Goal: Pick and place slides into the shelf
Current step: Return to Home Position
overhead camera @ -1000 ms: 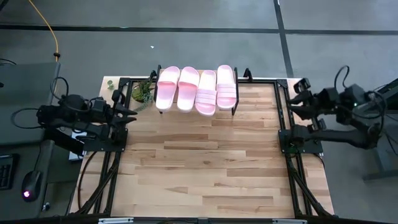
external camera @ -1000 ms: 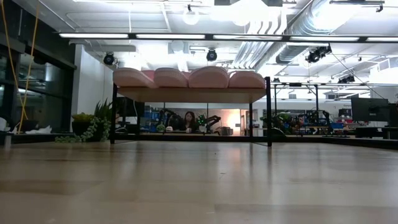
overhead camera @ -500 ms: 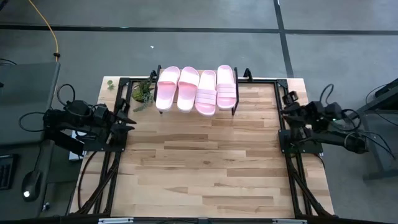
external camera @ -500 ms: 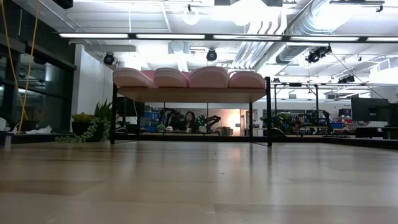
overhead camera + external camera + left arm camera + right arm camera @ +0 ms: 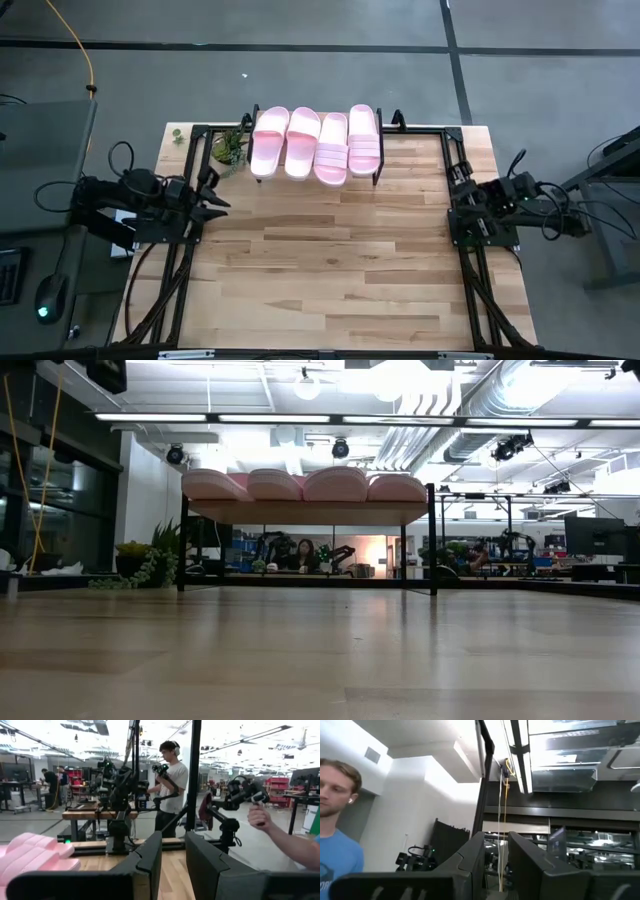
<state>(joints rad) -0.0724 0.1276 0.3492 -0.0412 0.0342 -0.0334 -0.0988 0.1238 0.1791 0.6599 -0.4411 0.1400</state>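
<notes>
I see four slides [image 5: 300,140] on the far shelf [image 5: 300,512]. The left end effector [image 5: 173,835] and right end effector [image 5: 495,837] are each narrowly parted and empty, at the desk's [image 5: 330,270] sides.

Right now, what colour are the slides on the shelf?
The slides are pale pink; high view shows it best.

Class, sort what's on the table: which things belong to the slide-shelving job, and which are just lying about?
Job: four pale pink foam slides; low wooden-topped, black-framed shelf under them; left pincer, right pincer, at opposite edges of the wood-plank table.
Lying about: green leafy plant beside the shelf.
</notes>
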